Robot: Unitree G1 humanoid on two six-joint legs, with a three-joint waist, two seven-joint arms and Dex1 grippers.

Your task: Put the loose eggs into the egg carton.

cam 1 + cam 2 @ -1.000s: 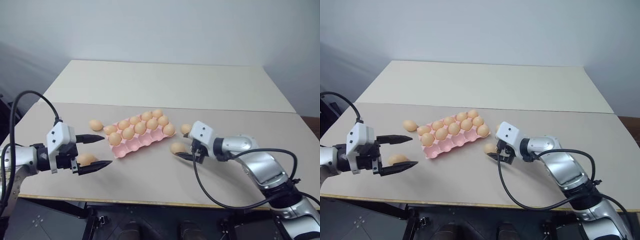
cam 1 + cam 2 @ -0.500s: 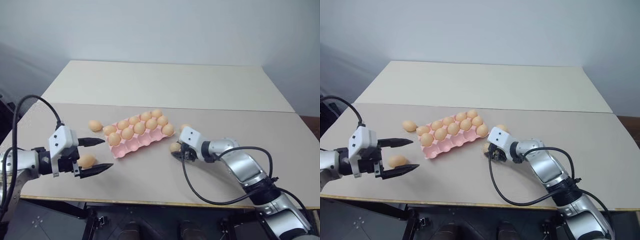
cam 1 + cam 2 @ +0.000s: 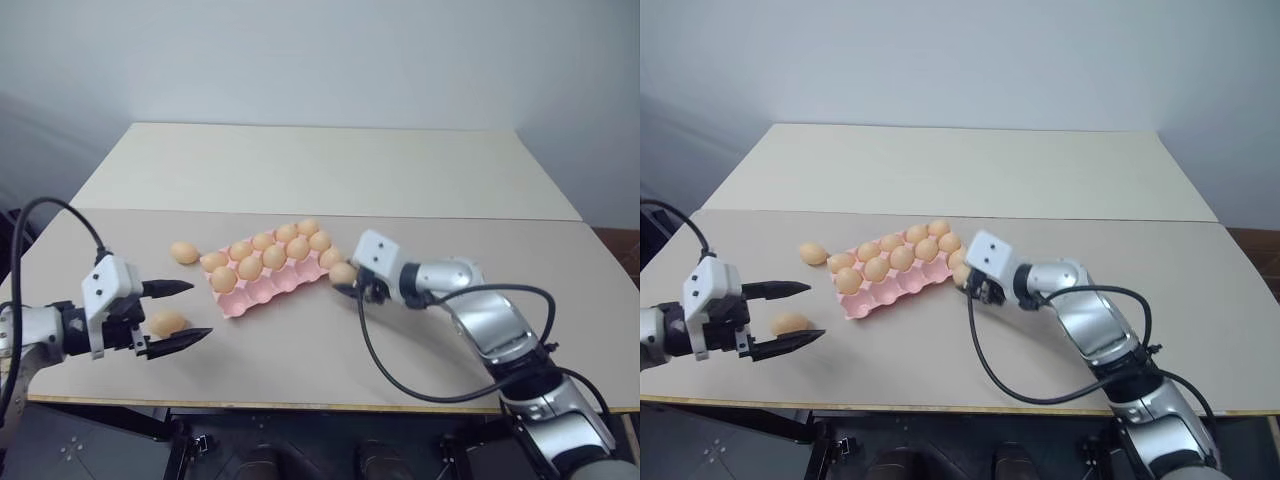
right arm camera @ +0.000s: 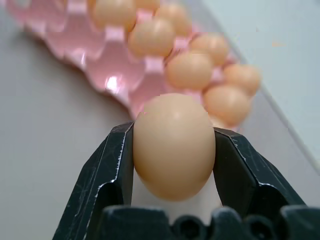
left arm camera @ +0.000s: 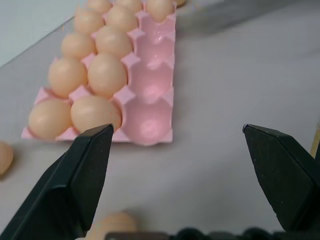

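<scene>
The pink egg carton (image 3: pixel 252 298) lies slanted at mid-table, its two far rows full of eggs and its near row of cups (image 5: pixel 150 90) bare but for one egg at the right end. My right gripper (image 3: pixel 346 281) hovers at the carton's right end, shut on a tan egg (image 4: pixel 174 145) held between both fingers. One loose egg (image 3: pixel 167 323) lies on the table between the fingers of my open left gripper (image 3: pixel 197 310), near their base and untouched. Another loose egg (image 3: pixel 183 252) rests just left of the carton.
The carton and eggs sit on a grey table mat (image 3: pixel 300 350). A beige tabletop (image 3: pixel 320 170) stretches behind it to a pale wall. Black cables trail from both wrists, and the table's front edge runs close below my grippers.
My right gripper has shut on the egg that lay at the right of the carton and has lifted it up and left to the carton's end. My left arm has drifted slightly left.
</scene>
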